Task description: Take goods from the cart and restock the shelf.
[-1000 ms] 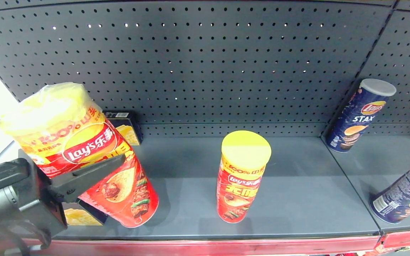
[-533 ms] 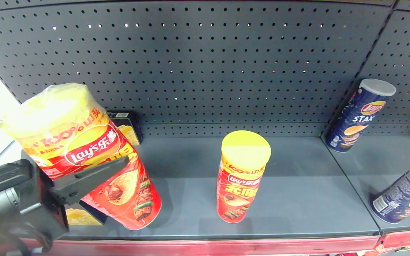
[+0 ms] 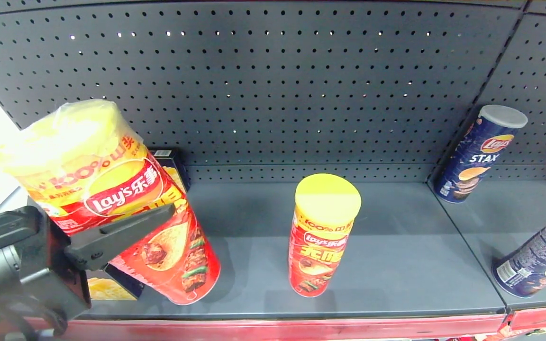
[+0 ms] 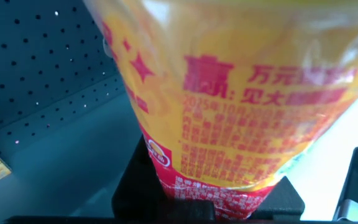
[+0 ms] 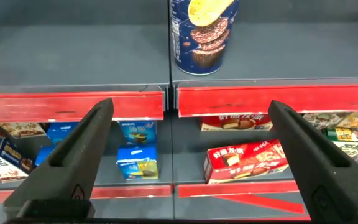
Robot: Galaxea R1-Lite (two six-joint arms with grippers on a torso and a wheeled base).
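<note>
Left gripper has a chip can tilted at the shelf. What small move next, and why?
Probably tilt the held chip can upright: the left gripper grips it leaning, top toward the robot's left, its base low over the shelf, so releasing now might topple it.

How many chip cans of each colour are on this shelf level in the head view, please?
Red-and-yellow cans: 2, one standing mid-shelf, one tilted in the left gripper
Blue cans: 2
Total: 4
</note>
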